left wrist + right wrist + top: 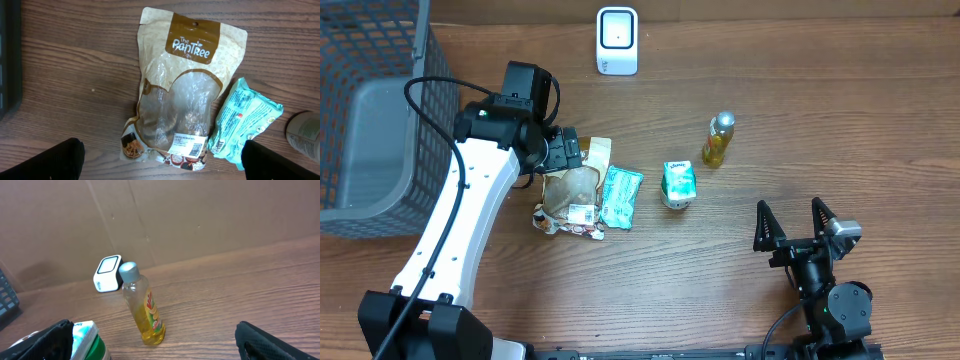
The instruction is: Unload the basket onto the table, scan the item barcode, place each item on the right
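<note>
A brown snack pouch [570, 193] lies flat on the table, its white barcode label [189, 144] facing up near its bottom edge. My left gripper [563, 152] hovers open well above the pouch [185, 90], with nothing held. A teal packet [245, 122] lies right beside the pouch. The white scanner [617, 40] stands at the table's far edge. My right gripper [791, 225] is open and empty near the front right, facing a yellow bottle [142, 310] and a green-and-white carton [87, 340].
A grey mesh basket [370, 100] fills the far left corner. The bottle [719, 140] and the carton [678, 185] stand upright mid-table, between the pouch and the right arm. The scanner [107, 273] sits against a cardboard wall.
</note>
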